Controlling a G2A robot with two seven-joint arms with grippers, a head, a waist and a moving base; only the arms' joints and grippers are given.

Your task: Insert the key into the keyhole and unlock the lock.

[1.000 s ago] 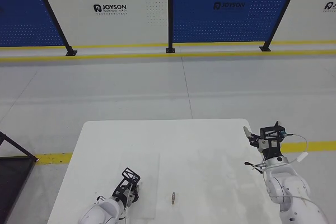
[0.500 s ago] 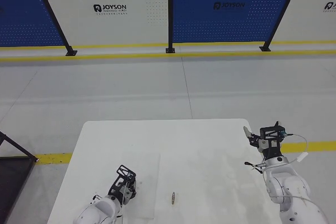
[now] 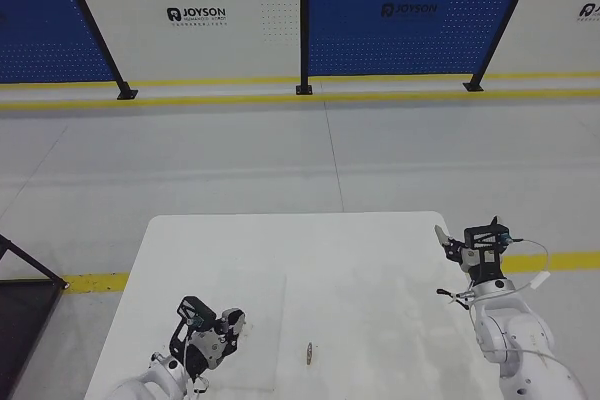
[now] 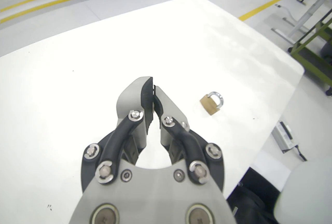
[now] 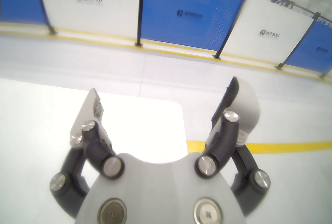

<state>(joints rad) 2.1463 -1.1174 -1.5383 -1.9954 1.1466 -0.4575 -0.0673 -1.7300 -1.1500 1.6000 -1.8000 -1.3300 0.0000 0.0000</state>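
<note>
Small brass padlock with steel shackle lying on white rectangular worktop near its front edge, left gripper near it on the left, right gripper well apart at the worktop's right edge.

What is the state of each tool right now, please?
Left tool: closed; whether it holds anything cannot be told.
Right tool: open, holding nothing.

White table; brass padlock lying on it.
</note>
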